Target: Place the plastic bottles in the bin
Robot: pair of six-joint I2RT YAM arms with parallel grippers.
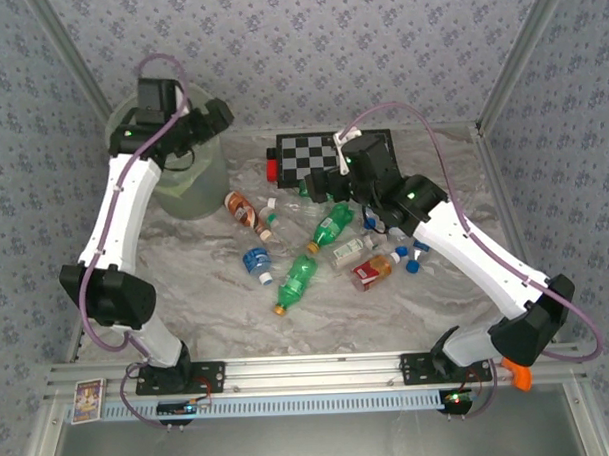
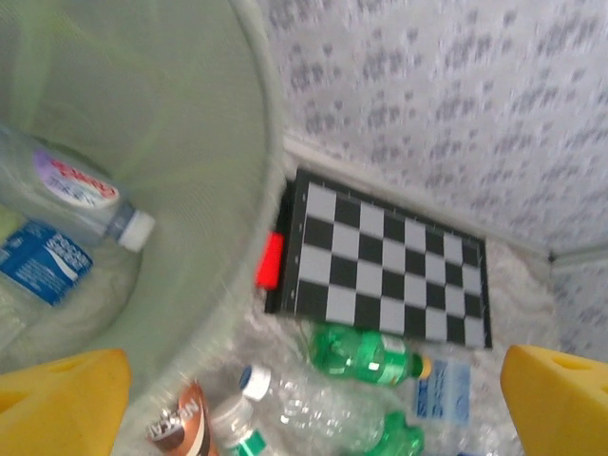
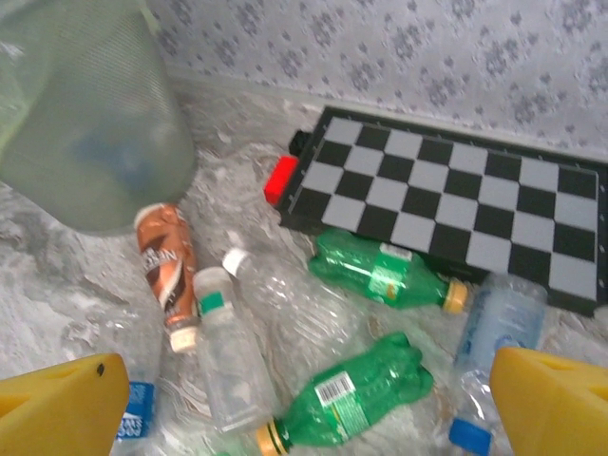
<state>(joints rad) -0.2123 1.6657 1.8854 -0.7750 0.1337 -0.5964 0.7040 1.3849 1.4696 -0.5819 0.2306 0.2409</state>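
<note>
**Light, crushable bottles [image 1: 330,227]: pinch the middle**

The left hand [image 2: 309,408] hangs spread and empty above the bin [image 2: 237,142], where a clear bottle [image 2: 71,185] lies under its left finger, cap pointing right. The right hand [image 3: 304,408], likewise spread and empty, hovers over bottles on the bench [image 3: 57,275]. Between its fingers the near green bottle [image 3: 347,394] lies slantwise, cap toward the left finger. Ahead, the far green bottle [image 3: 385,271] lies crosswise, cap right. Seemingly empty, thin and slick, they probably want a gentle pinch across the label.
</note>
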